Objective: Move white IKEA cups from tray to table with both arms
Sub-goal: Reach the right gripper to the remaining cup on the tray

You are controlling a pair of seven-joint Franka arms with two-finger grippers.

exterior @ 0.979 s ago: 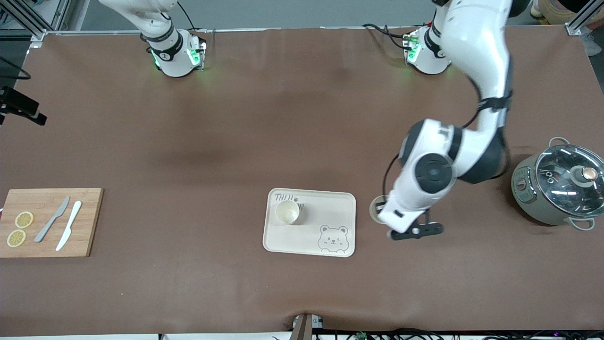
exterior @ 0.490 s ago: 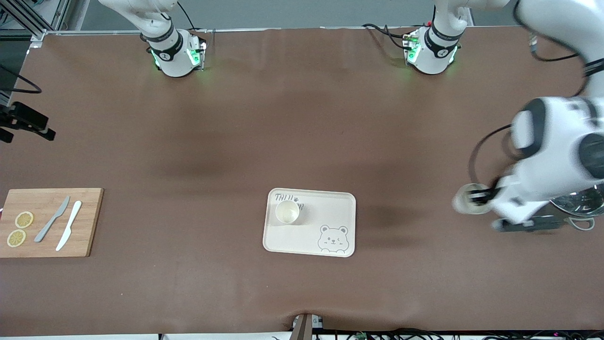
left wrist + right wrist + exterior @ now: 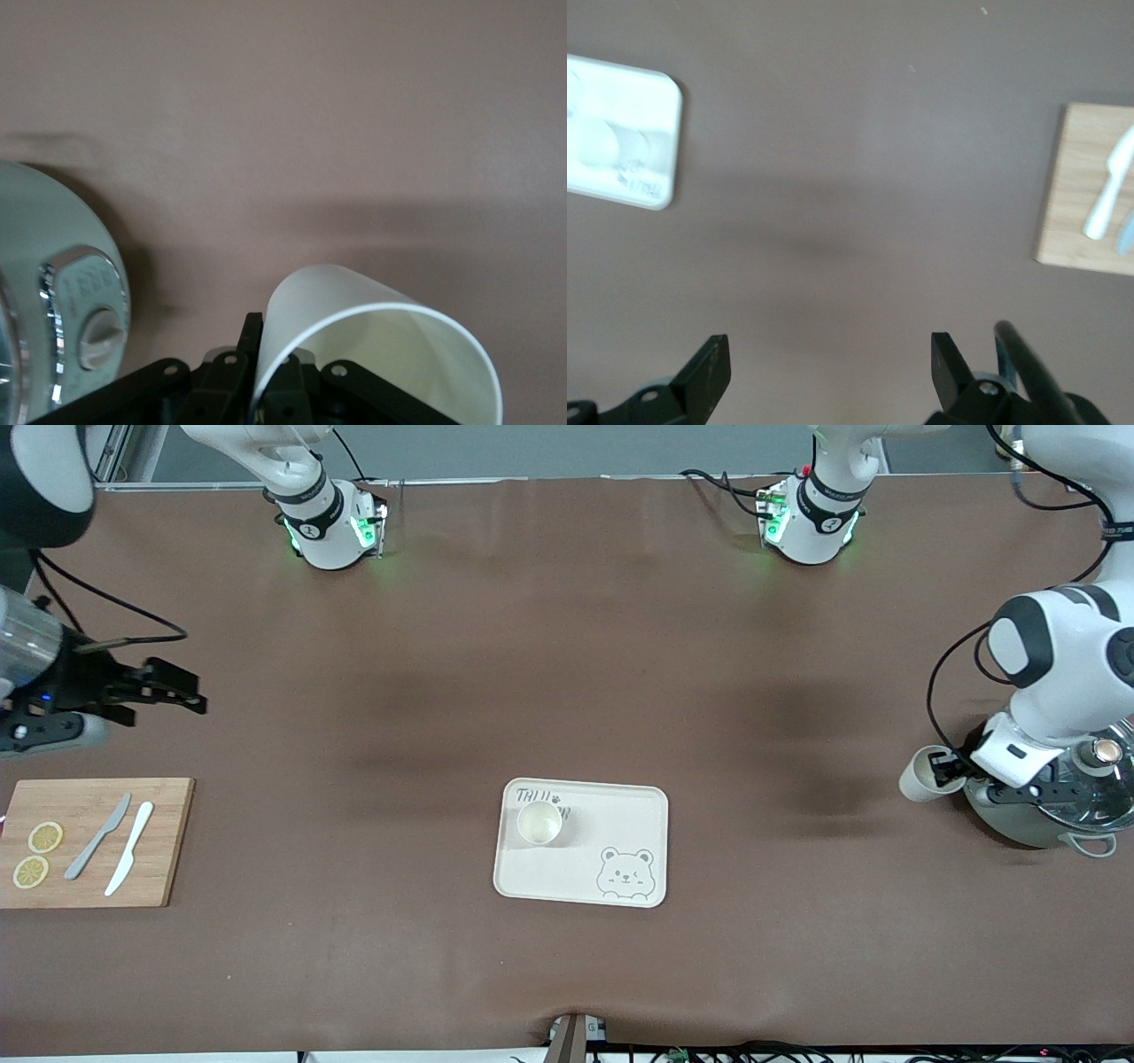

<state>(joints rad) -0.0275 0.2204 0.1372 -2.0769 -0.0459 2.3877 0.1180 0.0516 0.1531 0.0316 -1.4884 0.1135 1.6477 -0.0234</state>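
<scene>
One white cup (image 3: 539,823) stands upright on the bear-printed tray (image 3: 620,815). My left gripper (image 3: 946,767) is shut on the wall of the second white cup (image 3: 920,774) and holds it tilted above the table, close beside the grey-green cooker pot (image 3: 1028,824). In the left wrist view the cup (image 3: 354,305) sits pinched between the black fingers (image 3: 251,341), with the pot (image 3: 53,292) alongside. My right gripper (image 3: 182,693) is open and empty over bare table at the right arm's end. The right wrist view shows its gripper (image 3: 830,363) spread wide, and the tray (image 3: 629,181) farther off.
A wooden cutting board (image 3: 168,841) with two lemon slices (image 3: 44,837), a grey knife (image 3: 97,837) and a white knife (image 3: 130,848) lies at the right arm's end. It also shows in the right wrist view (image 3: 1076,195). The pot's glass lid (image 3: 1085,797) is under the left arm's wrist.
My left arm swung with its cup from beside the tray toward the left arm's end, stopping beside the pot. My right arm came into view above the table near the cutting board.
</scene>
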